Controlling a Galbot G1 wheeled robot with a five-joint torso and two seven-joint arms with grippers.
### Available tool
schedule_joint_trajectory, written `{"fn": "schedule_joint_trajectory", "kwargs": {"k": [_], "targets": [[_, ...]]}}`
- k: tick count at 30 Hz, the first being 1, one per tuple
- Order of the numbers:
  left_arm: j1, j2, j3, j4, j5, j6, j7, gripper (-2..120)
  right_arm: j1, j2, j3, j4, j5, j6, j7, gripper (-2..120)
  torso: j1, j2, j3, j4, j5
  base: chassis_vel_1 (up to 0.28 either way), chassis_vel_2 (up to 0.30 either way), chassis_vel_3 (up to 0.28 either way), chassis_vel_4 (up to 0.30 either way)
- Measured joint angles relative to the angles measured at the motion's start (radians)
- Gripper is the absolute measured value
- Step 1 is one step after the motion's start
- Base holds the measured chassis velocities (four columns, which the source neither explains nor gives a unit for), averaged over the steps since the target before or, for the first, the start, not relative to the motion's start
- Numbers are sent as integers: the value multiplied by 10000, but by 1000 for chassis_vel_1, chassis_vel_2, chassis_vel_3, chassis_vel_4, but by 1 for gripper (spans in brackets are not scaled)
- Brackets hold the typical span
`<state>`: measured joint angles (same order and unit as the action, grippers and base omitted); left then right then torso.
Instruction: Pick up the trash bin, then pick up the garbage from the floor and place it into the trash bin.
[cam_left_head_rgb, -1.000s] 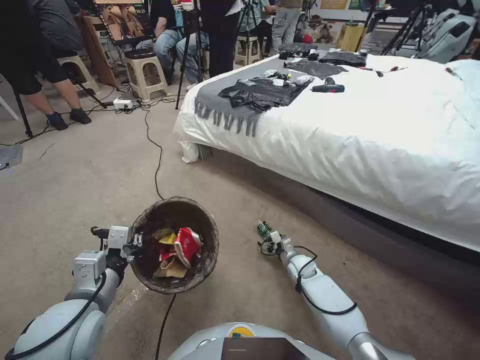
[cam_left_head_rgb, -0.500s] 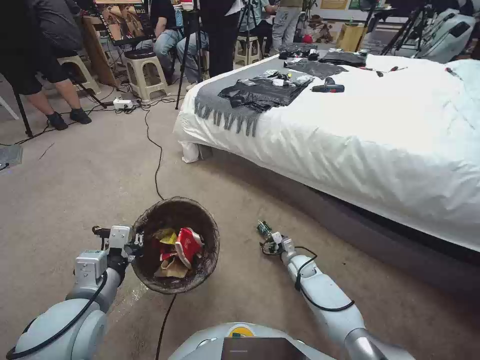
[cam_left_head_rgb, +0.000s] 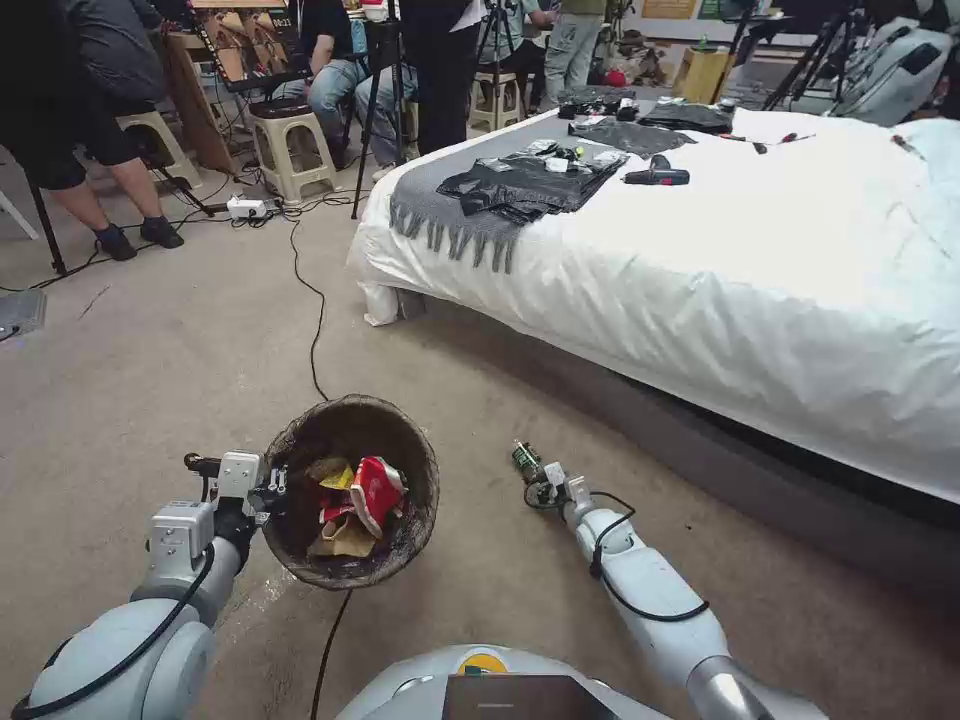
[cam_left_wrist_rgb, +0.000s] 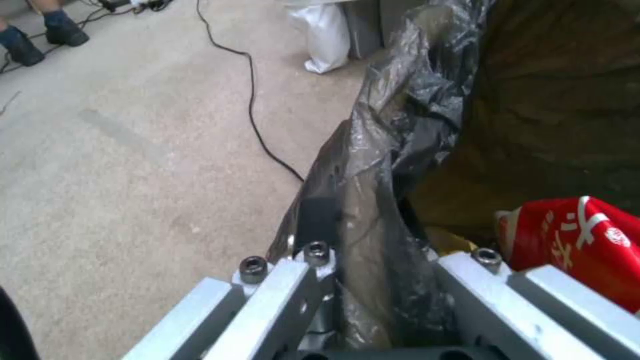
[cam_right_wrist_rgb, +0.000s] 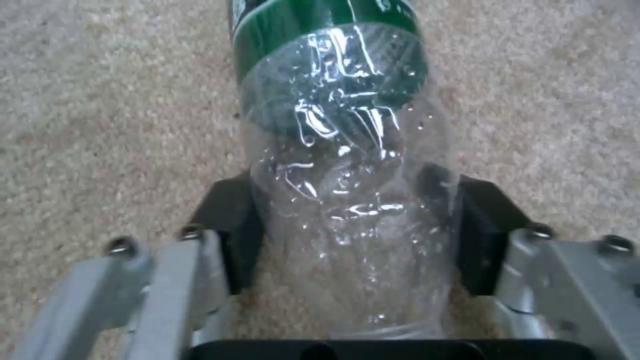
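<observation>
Both grippers are engaged: the left gripper (cam_left_head_rgb: 268, 487) clamps the trash bin (cam_left_head_rgb: 352, 489) rim, while the right gripper (cam_left_head_rgb: 541, 480), shifted slightly forward since a second ago, closes on a clear bottle (cam_right_wrist_rgb: 340, 165) between its pads, ready for lifting.

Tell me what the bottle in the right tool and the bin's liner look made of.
Bottle: apparently thin clear plastic, glossy, floor visible through it, green printed label. Bin liner: looks like thin dark plastic film, wrinkled and shiny, folded over the rim where the left tool clamps it.
</observation>
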<state>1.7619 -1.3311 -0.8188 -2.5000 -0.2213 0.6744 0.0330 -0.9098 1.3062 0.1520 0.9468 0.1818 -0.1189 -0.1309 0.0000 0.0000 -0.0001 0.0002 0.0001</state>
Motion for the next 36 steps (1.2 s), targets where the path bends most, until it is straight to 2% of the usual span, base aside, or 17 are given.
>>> {"fn": "schedule_joint_trajectory", "kwargs": {"k": [2, 6, 13, 16, 18, 20, 22, 25, 26, 30, 31, 34, 36], "targets": [[0, 8, 4, 0, -3, 0, 0, 3, 0, -12, 19, -10, 11, 0, -24, 43, 0, 0, 0, 0, 1, 0, 0, 0, 0], [-8, 13, 12, 0, -7, 0, 1, 3, 9, -29, 44, -15, 35, -1, -34, 34, 0, 0, 0, 0, 2, 0, 0, 0, 0], [-9, -23, 28, 1, -8, -2, 0, 3, -126, -177, 330, 465, 19, -38, 83, 30, 0, 0, 1, -4, 0, 0, 0, 0, 0], [8, -59, 49, 0, -14, -2, -1, 3, -592, -546, 715, 1945, 63, -215, 178, 30, 0, 0, 1, -2, 1, 0, 0, 0, 0], [12, -70, 55, 0, -35, -1, -9, 3, -730, -653, 806, 2390, 131, -301, 201, 30, 0, 0, 1, -2, 1, 0, 0, 0, 0], [23, -70, 64, 0, -113, 3, -57, 3, -1177, -1187, 1108, 3983, 427, -592, 281, 30, 0, 0, 0, 0, 0, 0, 0, 0, 0], [22, -68, 64, 0, -121, 4, -64, 3, -1258, -1277, 1170, 4211, 478, -639, 304, 30, 0, 0, 0, 1, -3, 0, 0, 0, 0], [-16, -19, 71, 0, -150, -2, -109, 3, -2038, -2138, 1782, 6640, 969, -1112, 348, 30, 0, 0, 0, -5, -2, 0, 0, 0, 0], [-16, -19, 71, 0, -150, -2, -109, 3, -2038, -2138, 1782, 6640, 969, -1112, 348, 30, 0, 0, 0, -5, -2, 0, 0, 0, 0], [-151, 27, 161, 0, -143, -55, -127, 3, -2952, -2808, 2388, 9114, 1729, -1757, 403, 30, 0, 0, 0, 1, -2, 0, 0, 0, 0], [-151, 27, 161, 0, -143, -55, -127, 3, -2952, -2808, 2388, 9114, 1729, -1757, 403, 30, 0, 0, 0, 1, -2, 0, 0, 0, 0], [-267, 27, 230, 0, -140, -73, -129, 3, -3494, -3088, 2616, 10596, 2039, -2027, 419, 29, 0, 0, 0, -4, 3, 0, 0, 0, 0], [-284, 18, 248, 0, -141, -77, -129, 3, -3588, -3132, 2644, 10996, 2113, -2126, 421, 29, 0, 0, 0, -4, -3, 0, 0, 0, 0]]}}
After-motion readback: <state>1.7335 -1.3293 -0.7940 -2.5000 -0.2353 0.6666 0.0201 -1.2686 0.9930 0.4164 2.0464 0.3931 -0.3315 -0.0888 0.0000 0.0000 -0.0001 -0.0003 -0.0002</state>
